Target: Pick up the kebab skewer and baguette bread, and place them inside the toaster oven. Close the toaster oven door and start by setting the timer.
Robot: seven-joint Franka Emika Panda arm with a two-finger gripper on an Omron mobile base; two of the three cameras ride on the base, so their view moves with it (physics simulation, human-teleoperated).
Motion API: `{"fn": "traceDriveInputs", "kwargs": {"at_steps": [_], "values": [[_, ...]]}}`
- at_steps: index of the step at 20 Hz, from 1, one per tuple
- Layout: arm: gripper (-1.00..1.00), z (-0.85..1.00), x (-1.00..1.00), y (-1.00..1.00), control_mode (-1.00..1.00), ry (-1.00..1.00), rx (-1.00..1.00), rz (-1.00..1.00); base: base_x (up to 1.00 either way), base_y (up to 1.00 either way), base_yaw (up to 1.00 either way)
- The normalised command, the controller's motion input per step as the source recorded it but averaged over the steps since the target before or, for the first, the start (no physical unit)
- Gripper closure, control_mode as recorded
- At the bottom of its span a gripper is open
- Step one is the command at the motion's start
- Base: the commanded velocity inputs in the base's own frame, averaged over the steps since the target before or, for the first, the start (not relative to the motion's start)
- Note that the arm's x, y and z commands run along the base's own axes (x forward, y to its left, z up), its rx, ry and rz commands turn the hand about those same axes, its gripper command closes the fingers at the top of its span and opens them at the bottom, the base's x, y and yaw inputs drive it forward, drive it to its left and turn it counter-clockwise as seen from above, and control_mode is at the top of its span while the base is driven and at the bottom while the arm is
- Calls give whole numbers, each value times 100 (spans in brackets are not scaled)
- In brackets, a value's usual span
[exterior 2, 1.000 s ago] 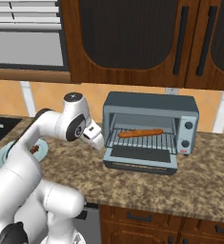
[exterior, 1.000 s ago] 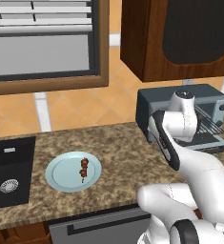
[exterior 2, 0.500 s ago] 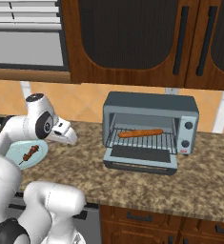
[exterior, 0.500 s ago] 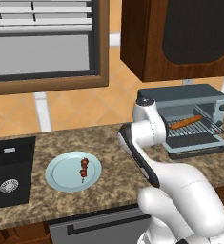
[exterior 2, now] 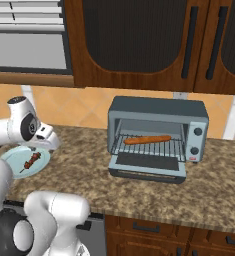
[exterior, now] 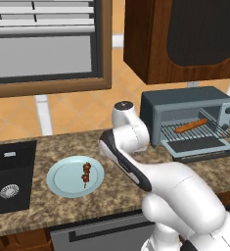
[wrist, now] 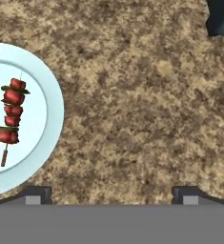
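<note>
The kebab skewer point(wrist: 10, 117), dark red chunks on a thin stick, lies on a pale blue plate point(wrist: 49, 112) at the left of the hand view. My gripper point(wrist: 112, 194) hangs open over bare counter just right of the plate, with nothing between its fingertips point(wrist: 37, 193). In the right base view the gripper point(exterior 2: 46, 142) hovers beside the plate point(exterior 2: 14, 156) and skewer point(exterior 2: 30, 161). The baguette bread point(exterior: 191, 126) lies on the wire rack inside the toaster oven point(exterior: 185, 105). The toaster oven door point(exterior: 200, 147) is dropped open. From the right, the baguette point(exterior 2: 147, 139) shows in the oven point(exterior 2: 156, 114).
A black sink point(exterior: 9, 176) is set into the speckled granite counter point(exterior: 121, 188) left of the plate. Dark wood cabinets point(exterior 2: 139, 45) hang above the oven. The oven knobs point(exterior 2: 197, 141) are on its right side. A dark corner point(wrist: 220, 16) shows at the hand view's top right.
The arm has swung left from in front of the toaster oven to beside the plate. The baguette stays on the rack, and the gripper stays open.
</note>
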Motion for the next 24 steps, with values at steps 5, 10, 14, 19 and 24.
{"fn": "traceDriveInputs", "kwargs": {"at_steps": [5, 10, 14, 19, 24], "values": [[-100, 0, 4, 69, -100, 7, 13, 4, 0, 0, 0], [-100, -9, 5, 60, -100, 2, 5, 2, 0, 0, 0], [-100, -24, 24, 38, -100, 0, 0, 0, 0, 0, 0], [-100, -34, 26, 23, -100, 0, 0, 0, 0, 0, 0], [-100, -31, 22, 14, -100, 0, 0, 0, 0, 0, 0]]}}
